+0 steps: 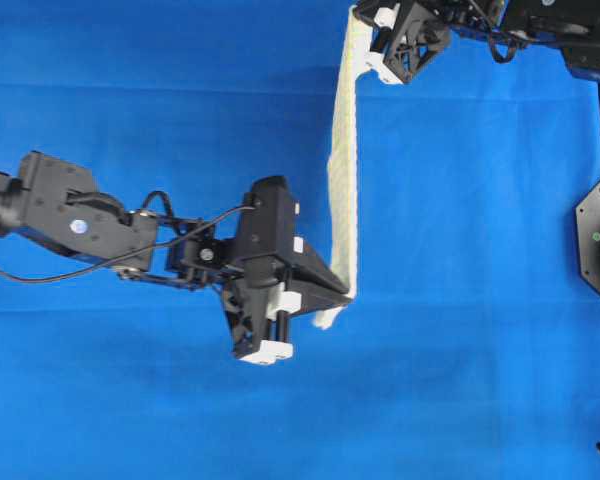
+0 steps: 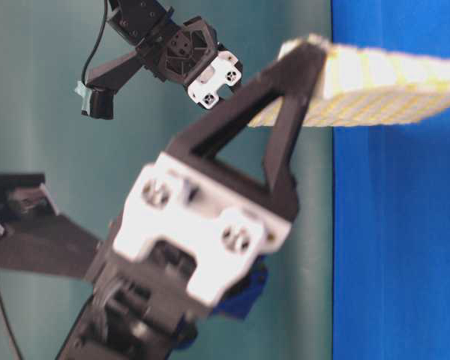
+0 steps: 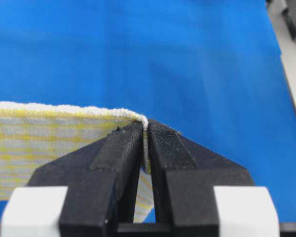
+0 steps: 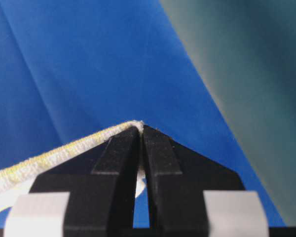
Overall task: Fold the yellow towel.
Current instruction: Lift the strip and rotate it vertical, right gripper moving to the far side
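Yellow towel [image 1: 342,170]: being held taut above the blue tabletop [image 1: 160,90], likely for folding. Two corners are being pinched in closed jaws, one by the left gripper [image 3: 144,129] and one by the right gripper [image 4: 140,127].

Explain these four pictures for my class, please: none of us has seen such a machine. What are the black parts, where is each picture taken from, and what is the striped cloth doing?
The black parts are two robot arms, each ending in a two-fingered gripper. One picture looks straight down on the table, one looks along it from the table's edge, and the other two come from small cameras mounted on each arm's wrist, looking out past the fingers. The table is covered by a blue tablecloth. The left gripper and the right gripper are each shut on a corner of the yellow towel, a thin white cloth with yellow check stripes. It hangs stretched between them, lifted off the table, so from above you see it almost edge-on. The wrist pictures show each pinched corner close up.
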Available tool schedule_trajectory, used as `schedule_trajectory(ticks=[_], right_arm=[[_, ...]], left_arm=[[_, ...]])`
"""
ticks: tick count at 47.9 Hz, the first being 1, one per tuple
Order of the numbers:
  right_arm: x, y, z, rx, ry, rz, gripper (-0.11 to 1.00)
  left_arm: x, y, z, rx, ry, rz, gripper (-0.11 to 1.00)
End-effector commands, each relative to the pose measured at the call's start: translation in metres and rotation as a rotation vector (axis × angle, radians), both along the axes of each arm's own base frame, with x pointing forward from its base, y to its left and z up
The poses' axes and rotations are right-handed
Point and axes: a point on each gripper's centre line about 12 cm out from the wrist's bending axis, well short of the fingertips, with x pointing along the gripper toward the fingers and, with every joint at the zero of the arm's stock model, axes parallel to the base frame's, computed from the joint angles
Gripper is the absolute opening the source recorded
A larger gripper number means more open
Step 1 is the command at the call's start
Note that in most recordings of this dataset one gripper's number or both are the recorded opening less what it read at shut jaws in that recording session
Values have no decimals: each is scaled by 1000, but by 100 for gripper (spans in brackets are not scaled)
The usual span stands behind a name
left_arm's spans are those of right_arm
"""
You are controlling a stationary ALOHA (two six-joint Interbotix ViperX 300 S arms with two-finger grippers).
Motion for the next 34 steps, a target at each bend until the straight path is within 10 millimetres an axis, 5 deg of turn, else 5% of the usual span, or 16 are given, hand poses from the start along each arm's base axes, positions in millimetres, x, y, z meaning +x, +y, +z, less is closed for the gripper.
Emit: schedule_trajectory(ticks=[1,23,34], right_arm=[[2,-9,15,-32,-37,-10,2],[5,-11,13,-33,-31,-6,2],[18,-7,-3,-23,-22,29,2]], left_arm=[[11,-5,17,-7,-70,-8,3],[22,-5,10,-6,-67,-4,3],[14,-3,-14,-16,-101,7,3]])
